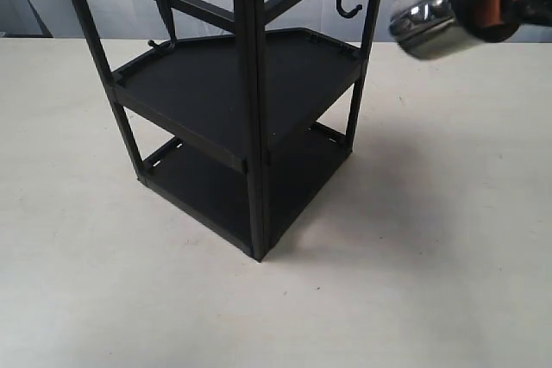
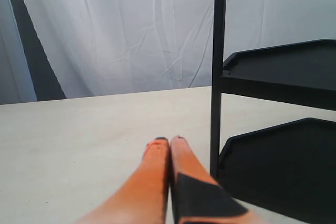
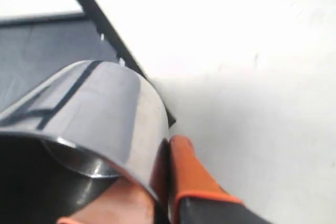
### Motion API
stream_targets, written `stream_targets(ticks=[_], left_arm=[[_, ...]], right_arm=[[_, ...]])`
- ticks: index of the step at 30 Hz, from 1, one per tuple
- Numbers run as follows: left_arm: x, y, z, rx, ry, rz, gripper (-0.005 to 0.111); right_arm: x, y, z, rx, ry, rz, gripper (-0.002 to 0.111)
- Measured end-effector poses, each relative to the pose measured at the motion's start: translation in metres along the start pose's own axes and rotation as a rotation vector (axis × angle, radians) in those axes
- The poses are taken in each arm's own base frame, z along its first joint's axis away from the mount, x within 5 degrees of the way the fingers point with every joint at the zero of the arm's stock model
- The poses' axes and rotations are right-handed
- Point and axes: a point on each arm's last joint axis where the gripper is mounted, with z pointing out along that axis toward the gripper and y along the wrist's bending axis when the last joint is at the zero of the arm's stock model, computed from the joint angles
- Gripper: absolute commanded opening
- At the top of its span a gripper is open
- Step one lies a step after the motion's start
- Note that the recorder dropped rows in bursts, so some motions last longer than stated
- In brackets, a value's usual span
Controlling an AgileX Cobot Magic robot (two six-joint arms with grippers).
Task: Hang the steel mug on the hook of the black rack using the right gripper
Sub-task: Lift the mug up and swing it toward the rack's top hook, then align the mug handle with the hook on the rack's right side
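One steel mug point(image 1: 424, 25) in right hand point(image 1: 483, 6); two hooks point(image 1: 345, 2); one black rack point(image 1: 250, 127).

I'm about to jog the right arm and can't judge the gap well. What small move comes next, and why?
Probably ease the right gripper toward the hook on the black rack, keeping height. The steel mug is clamped between the orange fingers and hangs in the air beside the rack, near hook level but clearly apart from it. The handle is not visible, so check its orientation first.
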Motion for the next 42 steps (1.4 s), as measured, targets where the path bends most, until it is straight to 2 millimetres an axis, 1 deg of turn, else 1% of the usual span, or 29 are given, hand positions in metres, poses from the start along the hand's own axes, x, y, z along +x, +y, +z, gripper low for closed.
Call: stream_targets(ticks=[1,3,4,6,8,9,13,15,16,18,20,22,24,28,30,34,36,38,40,42], left_arm=[[0.000,0.000,0.000,0.000,0.000,0.000,0.002],[0.000,0.000,0.000,0.000,0.000,0.000,0.002],[0.000,0.000,0.000,0.000,0.000,0.000,0.002],[0.000,0.000,0.000,0.000,0.000,0.000,0.002],[0.000,0.000,0.000,0.000,0.000,0.000,0.002],[0.000,0.000,0.000,0.000,0.000,0.000,0.002],[0.000,0.000,0.000,0.000,0.000,0.000,0.002],[0.000,0.000,0.000,0.000,0.000,0.000,0.002],[0.000,0.000,0.000,0.000,0.000,0.000,0.002],[0.000,0.000,0.000,0.000,0.000,0.000,0.002],[0.000,0.000,0.000,0.000,0.000,0.000,0.002],[0.000,0.000,0.000,0.000,0.000,0.000,0.002],[0.000,0.000,0.000,0.000,0.000,0.000,0.002],[0.000,0.000,0.000,0.000,0.000,0.000,0.002],[0.000,0.000,0.000,0.000,0.000,0.000,0.002],[0.000,0.000,0.000,0.000,0.000,0.000,0.002],[0.000,0.000,0.000,0.000,0.000,0.000,0.002],[0.000,0.000,0.000,0.000,0.000,0.000,0.002],[0.000,0.000,0.000,0.000,0.000,0.000,0.002],[0.000,0.000,0.000,0.000,0.000,0.000,0.002]], right_arm=[[0.003,0.003,-0.014,0.026,-0.084,-0.004,-0.001],[0.014,0.002,-0.024,0.072,-0.200,0.002,-0.001],[0.024,0.002,-0.030,0.102,-0.280,0.004,-0.001],[0.042,0.003,-0.034,0.138,-0.388,0.000,-0.001],[0.064,0.006,-0.034,0.150,-0.487,0.008,-0.001],[0.077,0.008,-0.032,0.151,-0.530,0.008,-0.001],[0.126,0.012,-0.013,0.141,-0.658,0.001,-0.001],[0.140,0.017,-0.010,0.102,-0.737,0.018,-0.001],[0.144,0.019,-0.010,0.082,-0.794,0.022,-0.001],[0.145,0.025,-0.016,0.043,-0.909,0.029,-0.001],[0.141,0.031,-0.022,0.011,-1.019,0.032,-0.001],[0.138,0.034,-0.022,0.004,-1.075,0.029,-0.001],[0.137,0.033,-0.016,0.004,-1.089,0.075,-0.001],[0.137,0.026,0.004,0.009,-1.079,0.257,-0.001],[0.136,0.024,0.013,0.011,-1.089,0.321,-0.001],[0.138,0.024,0.033,-0.053,-1.071,0.435,-0.001],[0.137,0.028,0.044,-0.078,-1.039,0.437,-0.001],[0.134,0.037,0.062,-0.099,-0.991,0.428,-0.001],[0.128,0.047,0.072,-0.124,-0.978,0.426,-0.001],[0.124,0.053,0.079,-0.115,-0.976,0.436,-0.001]])
